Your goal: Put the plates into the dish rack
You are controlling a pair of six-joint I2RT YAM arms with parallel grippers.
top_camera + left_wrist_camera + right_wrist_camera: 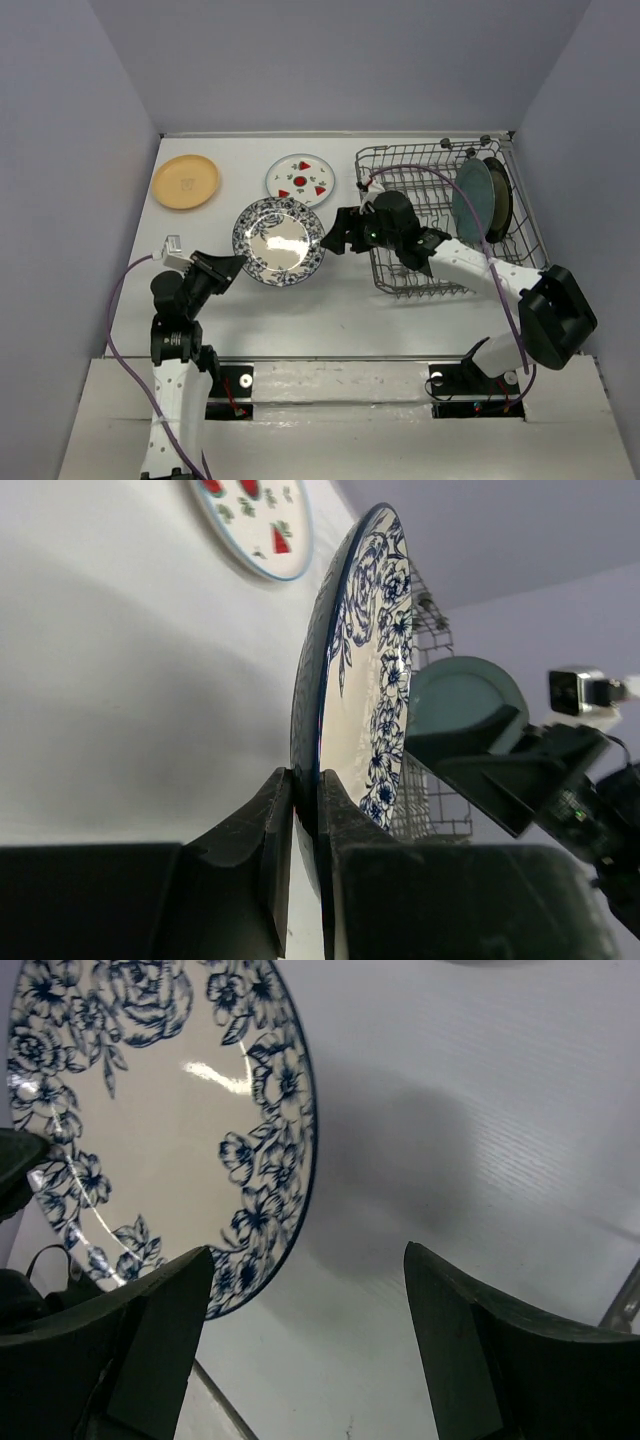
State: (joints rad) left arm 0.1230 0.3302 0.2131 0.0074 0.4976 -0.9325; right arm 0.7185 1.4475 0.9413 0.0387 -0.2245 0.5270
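Two of the five plates are already home: the teal-blue plate and the brown-rimmed beige plate stand upright, side by side, between the tines at the right end of the dish rack. The third is in hand. Your left fingers are pinched tight on the near rim of the blue-and-white floral plate. It is held face up between the two arms, just left of the rack and not yet over it. Its lower edge is clear of the tabletop. Your right fingers are spread wide and hold nothing, close to the plate's rack-side rim but not closed on it, so this looks like a handover about to be taken, not one completed. What is left, as I judge it: get the floral plate across and slotted, then fetch the orange-yellow plate and the fruit-marked white plate. Both lie flat on the far side of the tabletop, left of the rack, with no fingers near them.
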